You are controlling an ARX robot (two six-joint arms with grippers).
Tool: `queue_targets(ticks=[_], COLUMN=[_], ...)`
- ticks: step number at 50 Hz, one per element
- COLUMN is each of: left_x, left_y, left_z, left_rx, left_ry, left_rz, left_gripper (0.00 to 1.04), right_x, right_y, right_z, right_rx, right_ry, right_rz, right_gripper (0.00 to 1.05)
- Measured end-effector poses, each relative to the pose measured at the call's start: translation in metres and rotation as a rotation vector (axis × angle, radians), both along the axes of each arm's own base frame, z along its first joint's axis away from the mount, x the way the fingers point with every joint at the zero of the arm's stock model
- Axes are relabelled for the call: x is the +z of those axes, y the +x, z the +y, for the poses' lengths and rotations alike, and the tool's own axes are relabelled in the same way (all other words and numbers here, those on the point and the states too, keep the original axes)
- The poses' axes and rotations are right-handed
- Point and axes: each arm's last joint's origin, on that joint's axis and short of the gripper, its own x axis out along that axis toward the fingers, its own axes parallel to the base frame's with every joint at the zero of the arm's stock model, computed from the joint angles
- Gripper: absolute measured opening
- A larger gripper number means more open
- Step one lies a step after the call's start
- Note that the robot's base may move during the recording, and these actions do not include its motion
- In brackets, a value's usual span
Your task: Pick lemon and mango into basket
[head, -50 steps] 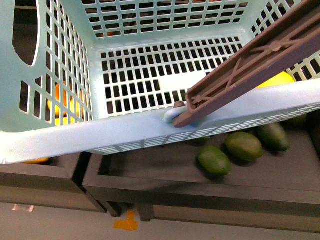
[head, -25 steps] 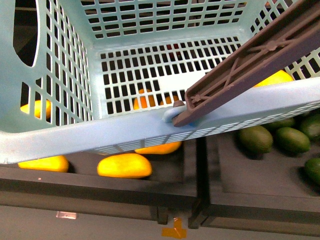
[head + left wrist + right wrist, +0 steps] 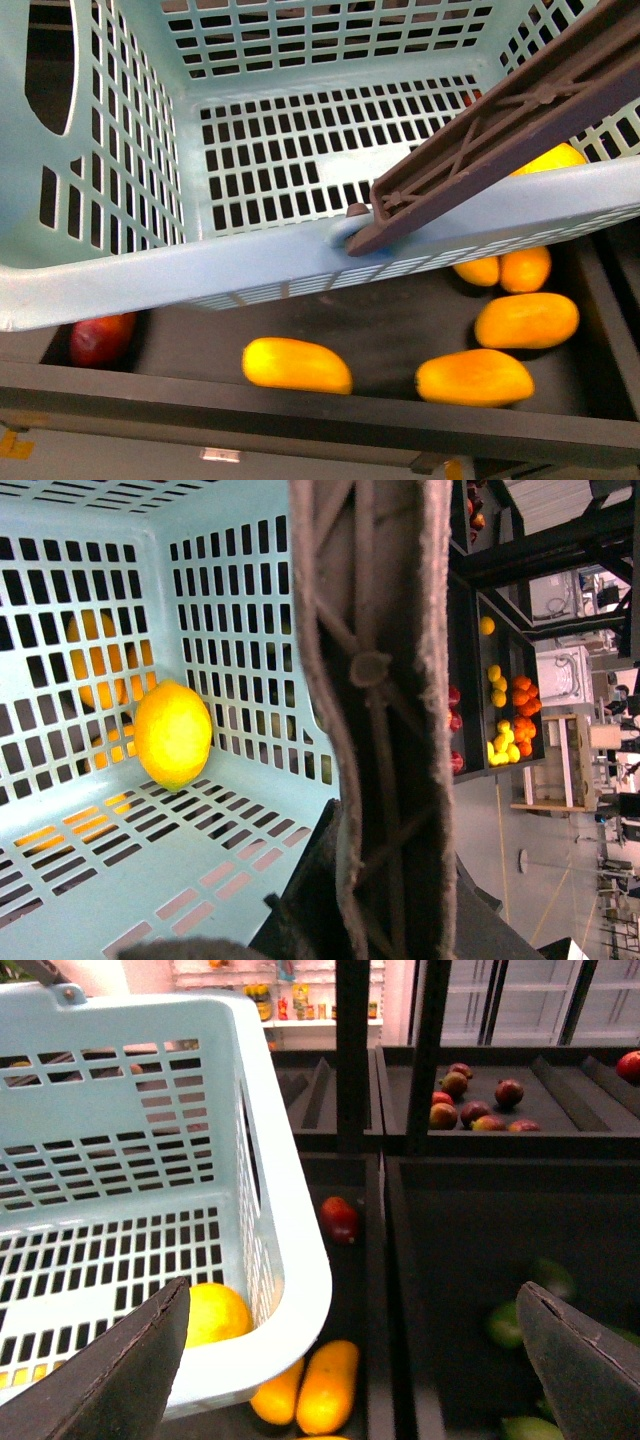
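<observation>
The pale teal basket fills the upper front view, hanging above a dark tray. My left gripper is shut on its brown ribbed handle, which crosses the front view as a brown bar. A yellow lemon lies on the slotted floor in a corner and also shows in the right wrist view as a lemon. Several orange-yellow mangoes lie in the tray below the basket. My right gripper is open beside the basket's outer wall, above mangoes, holding nothing.
The dark tray's front wall runs along the bottom. A red fruit lies at the tray's left. Green fruits lie in the neighbouring tray, and red fruits on a tray behind it. A black post stands between trays.
In the front view the trays below have slid to the right: the green fruits are gone, and yellow mangoes and a red fruit now lie under the basket. The basket holds its place.
</observation>
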Motion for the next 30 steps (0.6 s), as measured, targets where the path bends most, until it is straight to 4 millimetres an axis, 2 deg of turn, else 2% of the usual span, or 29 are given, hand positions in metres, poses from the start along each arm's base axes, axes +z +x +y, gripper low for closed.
queue_targets(ticks=[30], left_x=[0.0000], left_y=[-0.0001], left_z=[-0.0001], left_rx=[-0.003], left_ry=[-0.001], left_rz=[0.001], left_gripper=[0.06], right_x=[0.0000], right_y=[0.0000], right_z=[0.0000], right_rx=[0.000], right_ry=[0.000], right_rz=[0.000], right_gripper=[0.96])
